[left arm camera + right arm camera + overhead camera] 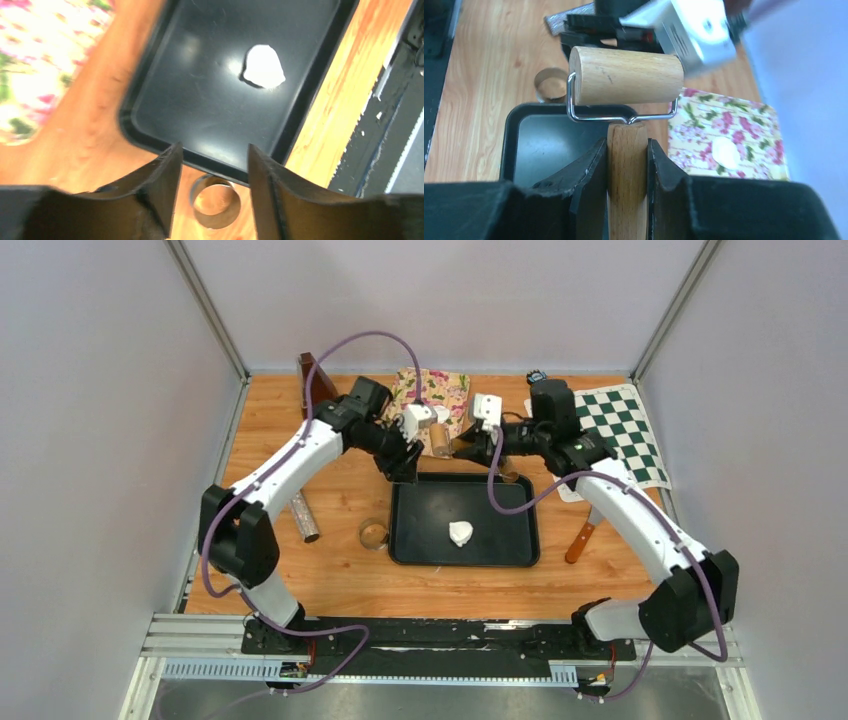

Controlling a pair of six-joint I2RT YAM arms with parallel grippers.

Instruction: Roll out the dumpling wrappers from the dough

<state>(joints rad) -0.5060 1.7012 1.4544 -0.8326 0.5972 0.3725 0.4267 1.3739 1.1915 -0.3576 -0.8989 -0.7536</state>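
Observation:
A white irregular dough lump (pixel 461 533) lies in the black tray (pixel 420 540); it also shows in the left wrist view (pixel 263 66). One round white dumpling wrapper (pixel 726 152) lies on the floral mat (pixel 754 120). My right gripper (pixel 626 145) is shut on the wooden handle of a small rolling pin (pixel 626 75) and holds it above the tray's far edge (pixel 440 438). My left gripper (pixel 215 152) is open and empty, above the tray's far left corner (pixel 408 468). The ring cutter (pixel 196 197) stands on the table left of the tray.
A metal cylinder (pixel 304 517) lies left of the ring cutter (pixel 373 534). A wooden-handled knife (pixel 581 537) lies right of the tray. A green checkered mat (pixel 615 430) is at the back right. A brown block (pixel 315 380) stands at the back left.

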